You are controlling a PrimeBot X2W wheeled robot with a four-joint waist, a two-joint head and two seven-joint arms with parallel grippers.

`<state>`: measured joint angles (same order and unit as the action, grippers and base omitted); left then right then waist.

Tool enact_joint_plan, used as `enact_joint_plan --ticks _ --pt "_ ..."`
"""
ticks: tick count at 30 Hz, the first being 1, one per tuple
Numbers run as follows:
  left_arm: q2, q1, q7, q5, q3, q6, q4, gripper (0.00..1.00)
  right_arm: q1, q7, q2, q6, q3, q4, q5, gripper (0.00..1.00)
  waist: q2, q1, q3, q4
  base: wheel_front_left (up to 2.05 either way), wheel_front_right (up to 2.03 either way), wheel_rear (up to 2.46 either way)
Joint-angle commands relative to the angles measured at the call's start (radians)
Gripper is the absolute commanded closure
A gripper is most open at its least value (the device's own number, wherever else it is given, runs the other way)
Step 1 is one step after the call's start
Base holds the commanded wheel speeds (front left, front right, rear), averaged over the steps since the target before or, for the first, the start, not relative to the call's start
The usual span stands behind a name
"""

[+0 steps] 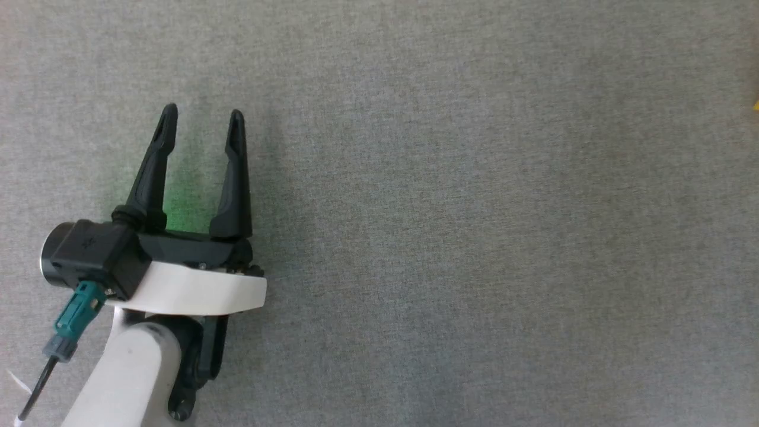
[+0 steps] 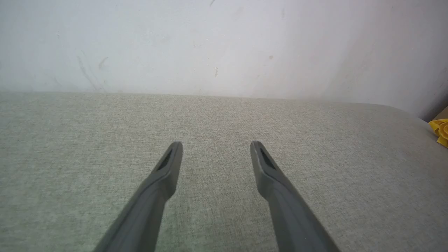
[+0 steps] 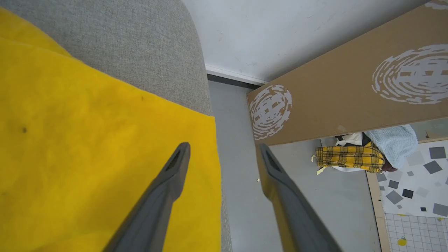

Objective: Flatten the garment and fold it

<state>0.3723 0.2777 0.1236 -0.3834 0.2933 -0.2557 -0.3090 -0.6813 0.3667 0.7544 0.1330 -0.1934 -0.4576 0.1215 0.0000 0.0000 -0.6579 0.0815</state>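
Note:
The garment (image 3: 87,147) is a bright yellow cloth lying on the grey fabric surface (image 3: 140,45), its straight edge reaching the surface's rim. My right gripper (image 3: 224,148) hangs open over that edge, one finger above the cloth and the other above the floor, nothing between them. A small yellow bit of the garment (image 2: 441,130) shows at the far right in the left wrist view, and a tiny speck (image 1: 756,107) at the head view's right edge. My left gripper (image 1: 203,120) rests open over bare grey fabric, far left of the garment; its fingers (image 2: 164,171) hold nothing.
A white wall (image 2: 210,45) rises behind the grey surface. Beside the surface's edge lie grey floor (image 3: 241,196), a brown board with white prints (image 3: 350,91), a yellow plaid cloth (image 3: 350,159) and a pale blue towel (image 3: 395,141).

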Motion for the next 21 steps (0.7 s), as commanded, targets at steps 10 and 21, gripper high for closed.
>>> enact_joint_plan --ticks 10,21 --pt "-0.014 -0.048 0.037 -0.009 -0.002 -0.019 0.060 0.00 0.090 -0.100 -0.110 -0.002 0.025 0.039 0.046 0.00 0.0000 0.0000 0.149 0.004 0.00 0.00 0.00" --pt "-0.038 -0.167 0.071 -0.060 -0.003 -0.027 0.116 0.00 0.333 -0.118 -0.323 -0.002 0.068 0.282 0.096 0.00 0.0000 0.0000 0.393 -0.030 0.00 0.00 0.00"
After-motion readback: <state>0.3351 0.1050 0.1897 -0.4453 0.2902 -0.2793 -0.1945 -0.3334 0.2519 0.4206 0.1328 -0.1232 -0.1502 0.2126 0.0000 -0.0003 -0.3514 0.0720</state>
